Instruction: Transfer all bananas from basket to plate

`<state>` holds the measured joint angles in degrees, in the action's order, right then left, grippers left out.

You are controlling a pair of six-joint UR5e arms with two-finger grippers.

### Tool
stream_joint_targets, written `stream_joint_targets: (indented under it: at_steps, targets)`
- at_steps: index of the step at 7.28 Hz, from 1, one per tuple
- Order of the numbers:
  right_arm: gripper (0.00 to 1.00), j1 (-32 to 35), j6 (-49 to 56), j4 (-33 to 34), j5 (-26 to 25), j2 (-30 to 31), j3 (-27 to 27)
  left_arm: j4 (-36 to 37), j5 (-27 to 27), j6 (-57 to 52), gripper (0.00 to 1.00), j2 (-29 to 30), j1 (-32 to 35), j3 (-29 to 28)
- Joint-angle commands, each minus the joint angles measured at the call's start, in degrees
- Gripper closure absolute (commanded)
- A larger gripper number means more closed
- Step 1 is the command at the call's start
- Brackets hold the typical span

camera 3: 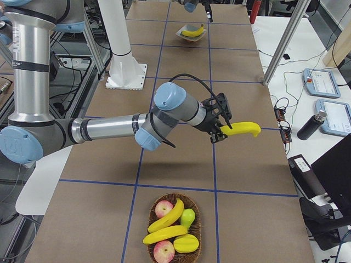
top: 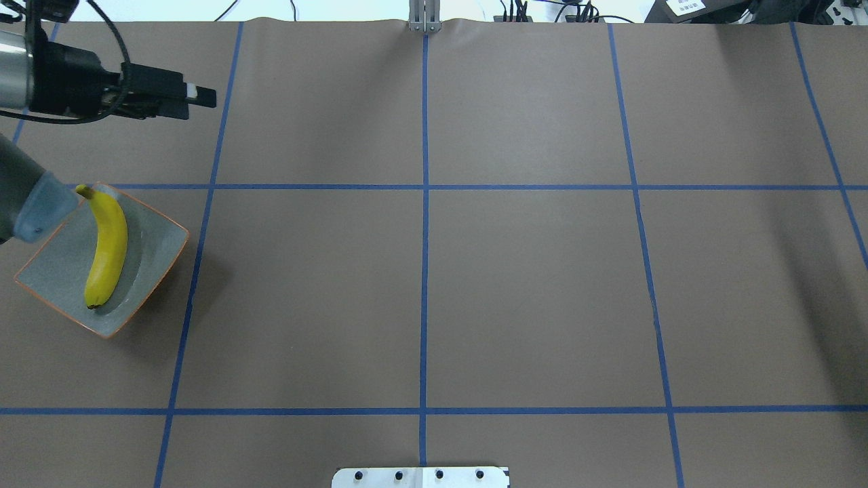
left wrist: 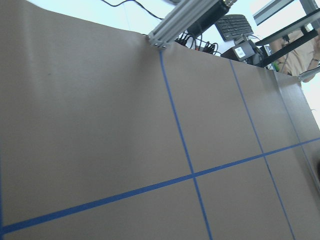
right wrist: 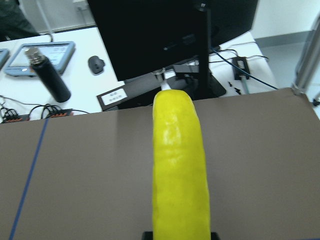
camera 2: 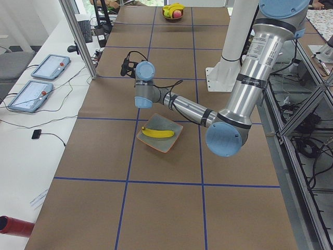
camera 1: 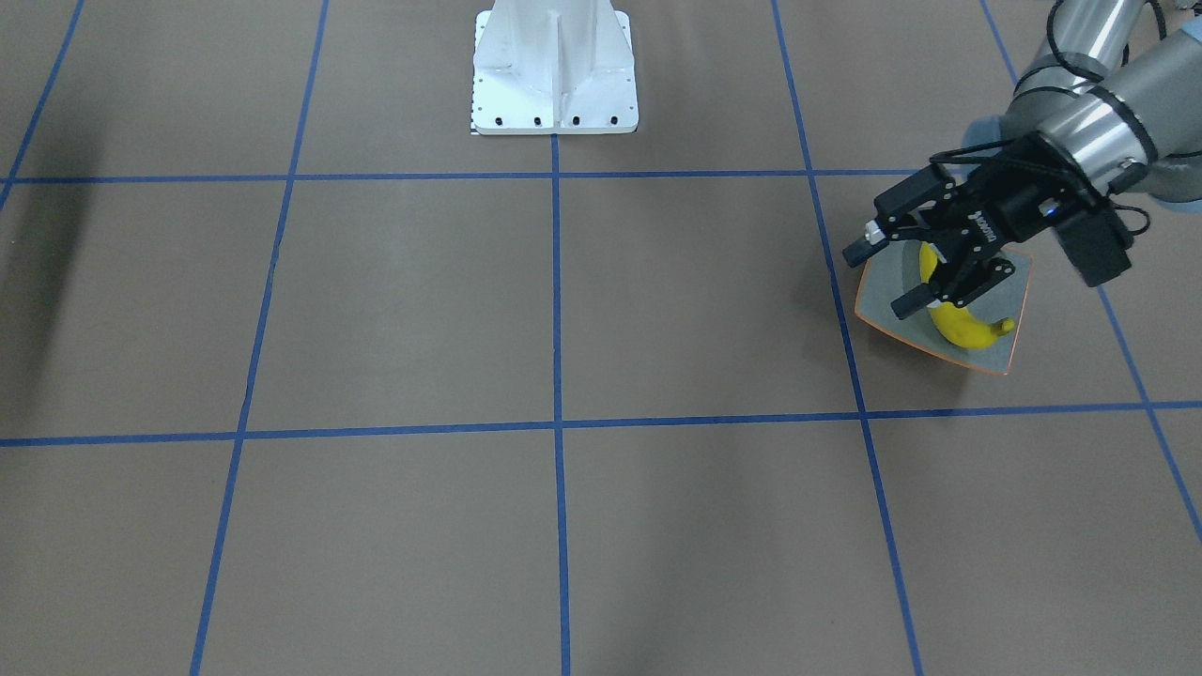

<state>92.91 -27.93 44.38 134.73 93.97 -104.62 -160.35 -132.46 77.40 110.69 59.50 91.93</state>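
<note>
Aloft, right pincer (camera 3: 219, 130) tight around a banana (camera 3: 244, 129); left pincer (camera 1: 890, 277) agape near the plate (camera 1: 881, 299).

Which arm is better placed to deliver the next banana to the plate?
Right, likely: the right end effector holds a banana aloft. The left end effector hangs open, empty, near the plate, far from the basket.

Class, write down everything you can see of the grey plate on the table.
The plate is a square, shallow grey dish with upturned, curved edges and a thin orange rim. It looks like glazed ceramic. It sits flat on the brown table cover, on the robot's left side, with one corner pointing toward the robot. One yellow banana lies lengthwise in it. Nothing else touches it.
</note>
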Motion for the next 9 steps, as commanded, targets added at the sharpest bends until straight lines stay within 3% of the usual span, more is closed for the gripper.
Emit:
stream_joint_targets:
  at_steps: [1,3,4,7,9]
  targets:
    - [1.00,-7.3,-0.1,-1.1,-0.5,-4.9,-0.6,9.7,2.0,8.8,0.00,4.6,-2.1,3.1]
    - [1.00,-12.8,-2.2,-1.1,-1.4,-7.5,-3.4,32.3,2.2,11.7,0.00,6.5,-5.0,13.8]
    - [1.00,-17.4,-2.2,-1.1,-5.1,-7.8,-5.2,39.1,2.2,16.2,0.00,9.2,-5.9,16.2]
    - [1.00,-40.5,-1.3,0.0,-22.5,-15.5,-6.2,40.0,3.9,29.1,0.00,12.0,-8.4,15.8]
    - [1.00,-49.3,-0.8,10.0,-29.9,-25.0,-6.8,40.3,4.0,35.2,0.00,11.4,-8.7,15.9]
